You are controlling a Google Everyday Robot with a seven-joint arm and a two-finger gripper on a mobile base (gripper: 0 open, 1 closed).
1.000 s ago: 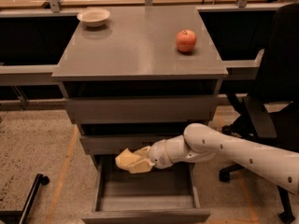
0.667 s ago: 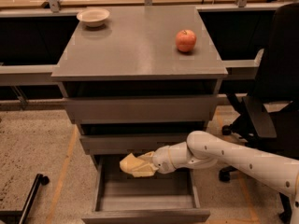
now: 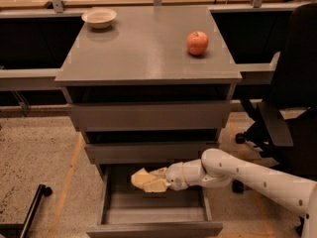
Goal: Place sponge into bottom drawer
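The bottom drawer (image 3: 154,228) of the grey cabinet is pulled open toward me, a shallow grey box. My white arm reaches in from the right, and my gripper (image 3: 157,180) is shut on the pale yellow sponge (image 3: 142,179). It holds the sponge just above the back part of the open drawer, below the middle drawer's front. The sponge sticks out to the left of the fingers. It does not touch the drawer floor.
The cabinet top (image 3: 143,58) carries a red apple (image 3: 197,43) at the right and a small white bowl (image 3: 99,18) at the back left. A black office chair (image 3: 292,113) stands right of the cabinet. A black wheeled leg (image 3: 30,209) lies on the floor at the left.
My gripper with the sponge has moved a little lower and to the right, deeper over the open bottom drawer. The drawer, apple and bowl have not moved.
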